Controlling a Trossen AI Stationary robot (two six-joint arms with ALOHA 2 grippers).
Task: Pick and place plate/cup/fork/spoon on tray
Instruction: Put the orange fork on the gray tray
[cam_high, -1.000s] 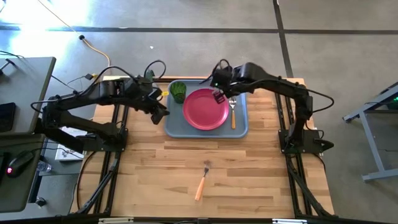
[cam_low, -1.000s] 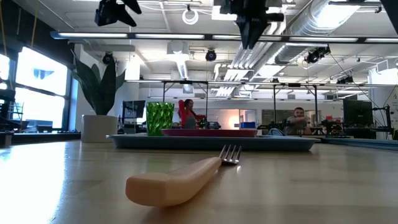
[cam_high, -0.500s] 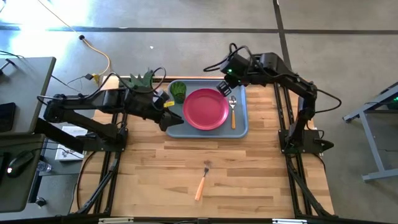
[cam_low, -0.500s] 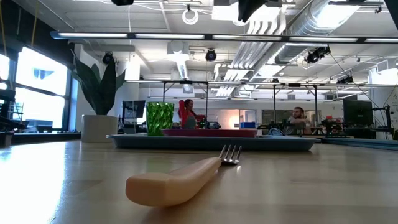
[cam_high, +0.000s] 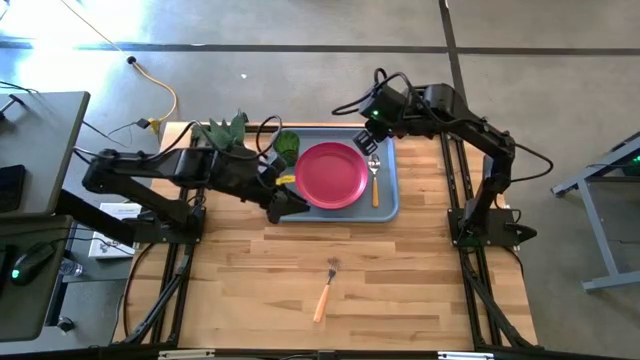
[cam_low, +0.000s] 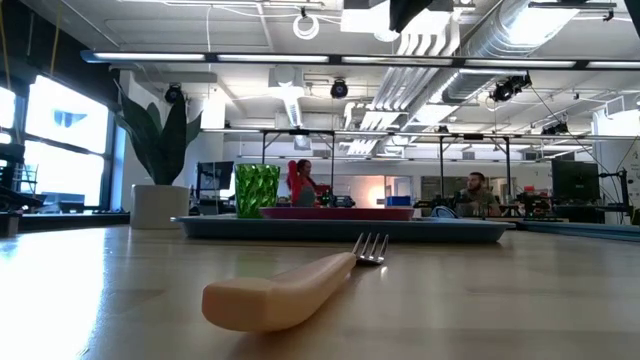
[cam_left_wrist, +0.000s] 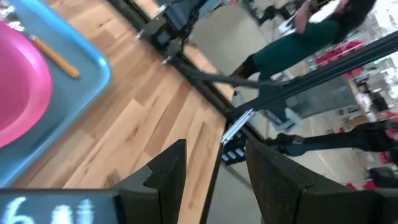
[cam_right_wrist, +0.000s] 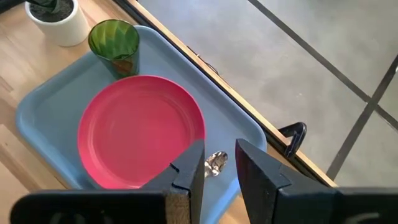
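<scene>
The light blue-grey tray (cam_high: 385, 205) lies at the table's far middle. On it rest the pink-red plate (cam_high: 330, 175), the dark green cup (cam_high: 287, 146) standing at its far left corner, and the spoon (cam_high: 375, 182) lying right of the plate, bowl toward the far edge. The fork (cam_high: 324, 290) lies on the bare table near the front, tines toward the tray; it also shows in the low view (cam_low: 290, 288). My left gripper (cam_high: 288, 205) is open and empty over the tray's near left corner. My right gripper (cam_right_wrist: 219, 149) is open and empty above the spoon's bowl (cam_right_wrist: 216, 163).
A leafy plant in a white pot (cam_high: 225, 132) stands left of the tray at the far edge. Bare wood lies all around the fork. People sit in the room beyond the table (cam_low: 478, 195).
My left gripper has gone toward the table's right and near edges, from beside the tray's left rim to over its near left corner. My right gripper has risen away from the plate. The spoon, plate, cup and fork have stayed put.
</scene>
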